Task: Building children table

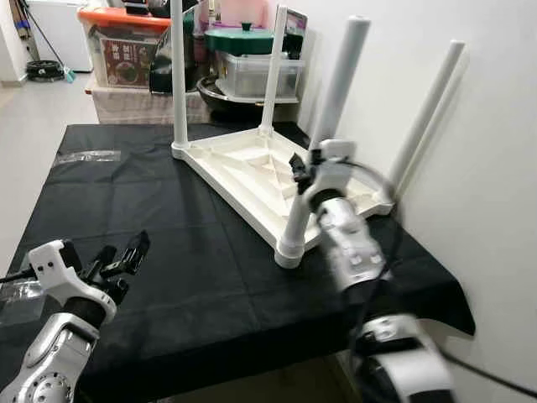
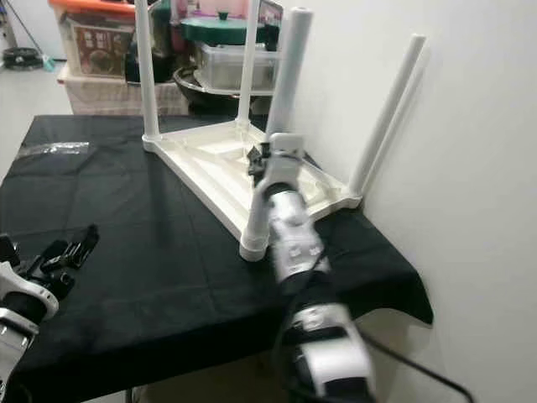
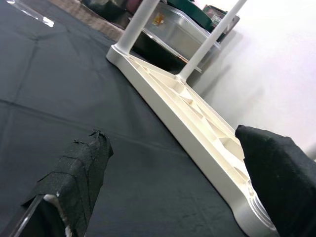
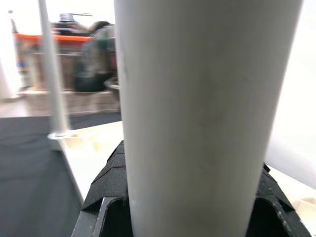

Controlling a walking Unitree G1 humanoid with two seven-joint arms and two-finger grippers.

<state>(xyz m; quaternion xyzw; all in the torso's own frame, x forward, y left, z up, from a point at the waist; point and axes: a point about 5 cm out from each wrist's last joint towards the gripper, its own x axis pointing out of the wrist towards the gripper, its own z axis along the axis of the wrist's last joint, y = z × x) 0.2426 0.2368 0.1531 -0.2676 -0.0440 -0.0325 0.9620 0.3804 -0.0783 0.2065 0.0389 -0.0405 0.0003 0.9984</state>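
All four legs stand in the upturned tabletop; the right gripper clasps the near leg, probably seating it; the left gripper waits open, lower left.

The right arm was smeared with motion blur from wrist to elbow, and it covered the middle of the near table leg on the black cloth. In the right wrist view that leg sat so close that its top and foot ran off the frame, and the storage boxes behind were blurred. The right gripper's fingertips were hidden behind the leg.
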